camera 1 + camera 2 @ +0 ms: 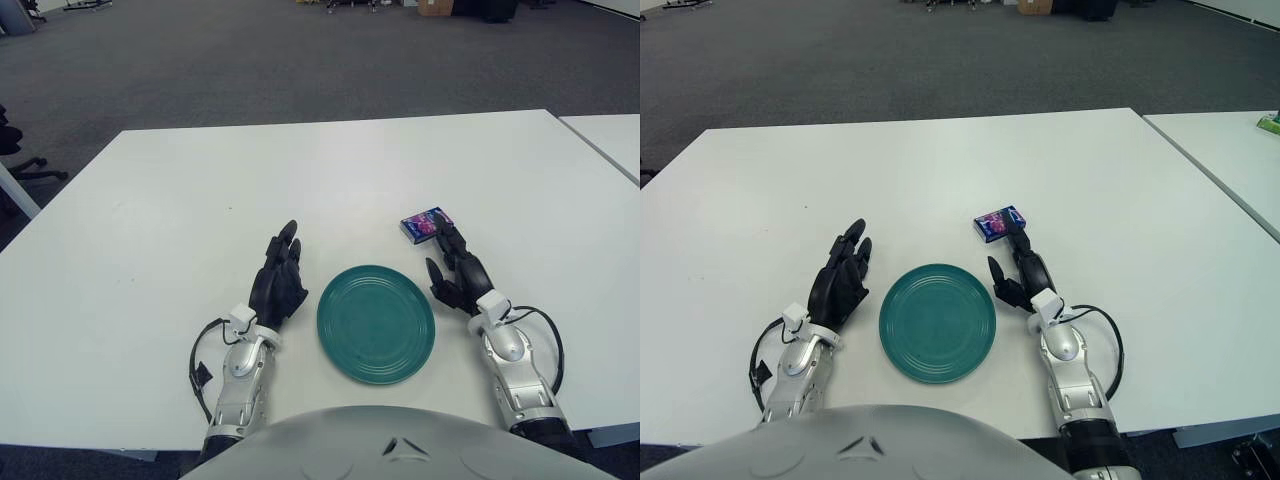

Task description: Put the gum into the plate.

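Observation:
A small blue and purple gum pack (pixel 426 224) lies flat on the white table (pixel 200 200), just beyond and to the right of a round green plate (pixel 376 322). The plate holds nothing. My right hand (pixel 455 270) hovers just above the table right of the plate, fingers open, its fingertips reaching to the near edge of the gum pack. My left hand (pixel 279 277) hovers open just above the table left of the plate, holding nothing.
A second white table (pixel 610 135) stands to the right with a narrow gap between. A black office chair (pixel 15 150) is at the far left. Grey carpet lies beyond the table's far edge.

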Tool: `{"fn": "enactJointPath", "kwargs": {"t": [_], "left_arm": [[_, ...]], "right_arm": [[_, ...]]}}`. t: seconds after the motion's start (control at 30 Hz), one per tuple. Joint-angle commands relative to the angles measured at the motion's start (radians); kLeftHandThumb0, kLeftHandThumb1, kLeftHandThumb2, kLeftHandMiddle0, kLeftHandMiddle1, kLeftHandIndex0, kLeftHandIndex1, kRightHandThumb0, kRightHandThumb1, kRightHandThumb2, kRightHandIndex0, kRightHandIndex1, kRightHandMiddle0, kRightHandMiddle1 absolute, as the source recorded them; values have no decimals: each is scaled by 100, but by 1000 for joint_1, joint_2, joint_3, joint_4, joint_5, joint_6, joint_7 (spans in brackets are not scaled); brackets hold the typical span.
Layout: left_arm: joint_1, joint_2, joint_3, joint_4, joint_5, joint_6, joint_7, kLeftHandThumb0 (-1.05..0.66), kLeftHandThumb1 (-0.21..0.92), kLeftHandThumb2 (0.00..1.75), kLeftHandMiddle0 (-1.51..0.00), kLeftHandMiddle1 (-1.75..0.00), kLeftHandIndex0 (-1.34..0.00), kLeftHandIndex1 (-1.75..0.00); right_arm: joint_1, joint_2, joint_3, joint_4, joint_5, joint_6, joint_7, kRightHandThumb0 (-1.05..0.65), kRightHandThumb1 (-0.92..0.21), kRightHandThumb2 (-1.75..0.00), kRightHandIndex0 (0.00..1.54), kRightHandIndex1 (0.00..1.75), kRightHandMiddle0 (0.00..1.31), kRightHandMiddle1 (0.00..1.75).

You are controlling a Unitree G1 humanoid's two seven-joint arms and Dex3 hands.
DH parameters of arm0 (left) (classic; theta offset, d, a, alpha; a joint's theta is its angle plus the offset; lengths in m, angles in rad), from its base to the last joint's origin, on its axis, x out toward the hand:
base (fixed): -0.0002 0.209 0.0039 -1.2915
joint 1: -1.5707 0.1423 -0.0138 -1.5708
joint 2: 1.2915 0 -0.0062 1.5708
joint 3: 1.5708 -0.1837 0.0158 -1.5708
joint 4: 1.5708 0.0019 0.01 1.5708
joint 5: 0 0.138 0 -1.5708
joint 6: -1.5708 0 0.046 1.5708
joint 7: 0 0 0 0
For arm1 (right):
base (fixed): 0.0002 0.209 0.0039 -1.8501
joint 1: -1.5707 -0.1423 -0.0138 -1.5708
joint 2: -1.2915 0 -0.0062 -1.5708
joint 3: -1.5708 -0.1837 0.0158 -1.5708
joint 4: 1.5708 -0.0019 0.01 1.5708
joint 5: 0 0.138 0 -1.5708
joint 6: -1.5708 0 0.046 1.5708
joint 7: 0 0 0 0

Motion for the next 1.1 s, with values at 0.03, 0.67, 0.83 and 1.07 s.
{"fn": "enactJointPath", "kwargs": {"t": [0.03,0.67,0.83,1.07], "left_arm": [[5,1,8,61,2,32,-4,-97,92,95,-14,-1,0,-43],[-19,-28,13,117,-8,-9,5,-103,92,91,-23,-3,0,-62],[-16,-35,3,104,-8,-7,10,-103,92,91,-23,-3,0,-63],[-7,-43,-10,76,-5,4,26,-101,92,90,-22,-2,0,-62]], "right_arm": [[6,-94,-69,-93,-131,33,-57,-95,-92,-65,13,2,2,8],[-306,-376,124,-243,-844,118,72,-96,-92,-47,21,1,0,46],[-374,-368,198,-164,-882,128,129,-93,-92,-46,21,1,0,50],[-449,-355,275,17,-872,80,89,-86,-92,-48,20,0,0,54]]}}
